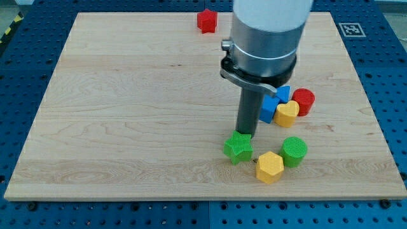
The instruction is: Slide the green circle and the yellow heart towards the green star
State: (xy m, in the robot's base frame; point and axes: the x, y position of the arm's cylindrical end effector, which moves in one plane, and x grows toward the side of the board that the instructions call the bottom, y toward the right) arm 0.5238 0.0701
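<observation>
The green star point(238, 147) lies low on the board, a little right of centre. My tip point(245, 134) stands at its top edge, touching or nearly touching it. The green circle point(294, 151) lies to the star's right, with a yellow hexagon point(269, 167) between them and slightly lower. The yellow heart point(287, 113) lies up and to the right of the star, in a cluster of blocks beside the rod.
A blue block point(269, 108) and another blue block point(283, 94) touch the heart's left and top. A red cylinder point(304, 101) sits at the heart's right. A red star point(206, 20) lies at the board's top edge. The arm's wide grey body point(267, 38) hides the board behind it.
</observation>
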